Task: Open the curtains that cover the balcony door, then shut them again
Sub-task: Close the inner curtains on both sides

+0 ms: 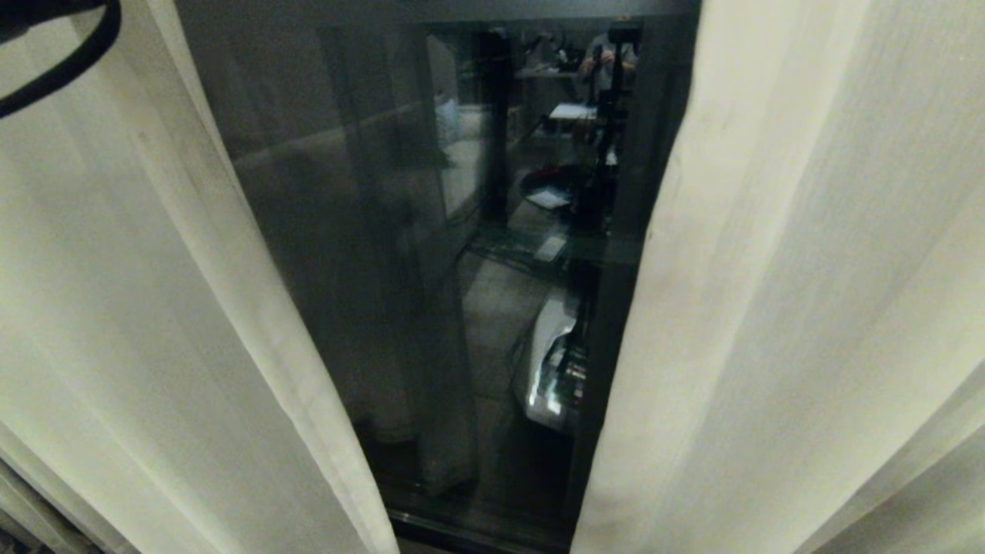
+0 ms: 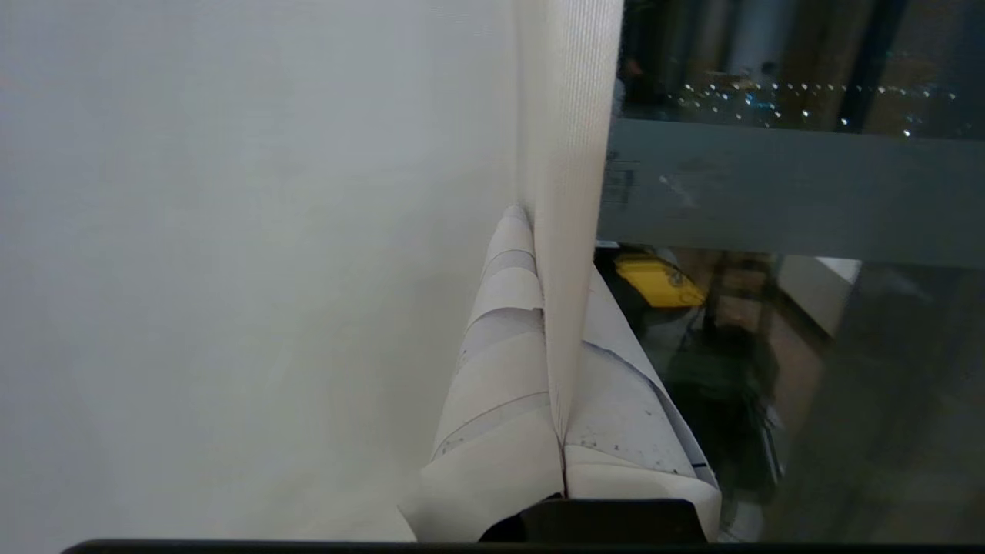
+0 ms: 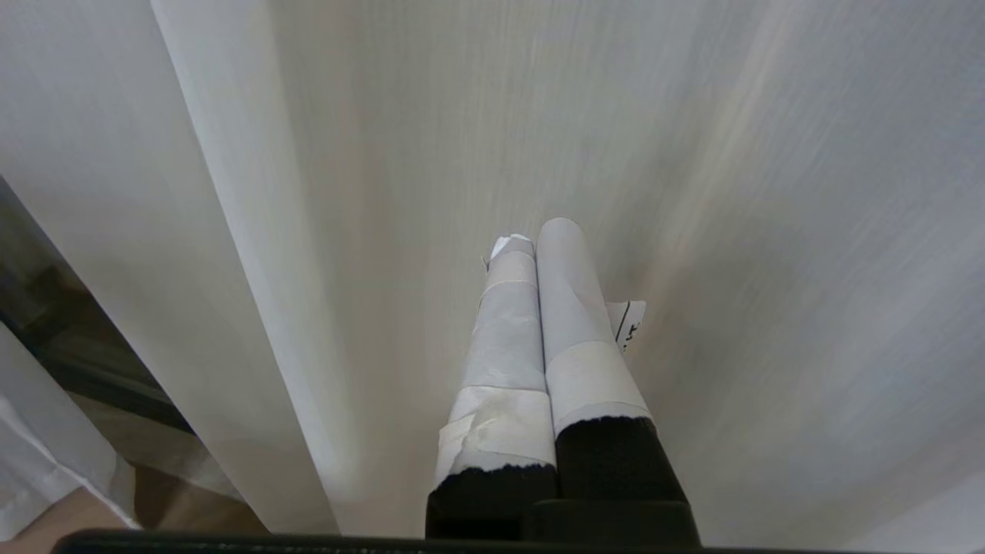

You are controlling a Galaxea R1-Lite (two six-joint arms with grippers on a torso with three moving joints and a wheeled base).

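The curtains hang parted in the head view, a left panel (image 1: pixel 154 308) and a right panel (image 1: pixel 808 308), with the dark glass of the balcony door (image 1: pixel 431 269) bare between them. In the left wrist view my left gripper (image 2: pixel 551 254) is shut on the hemmed edge of the left curtain (image 2: pixel 569 138), which runs pinched between its taped fingers (image 2: pixel 500 323). My right gripper (image 3: pixel 536 238) is shut with nothing in it, its taped fingers (image 3: pixel 573 308) pressed together close in front of the right curtain (image 3: pixel 769 192). Neither gripper shows in the head view.
A grey crossbar of the door frame (image 2: pixel 769 185) lies beside the left hem, with a yellow object (image 2: pixel 658 281) visible in the glass below it. The pane reflects a room and a person (image 1: pixel 608 61). A black cable (image 1: pixel 69 61) loops at the head view's upper left.
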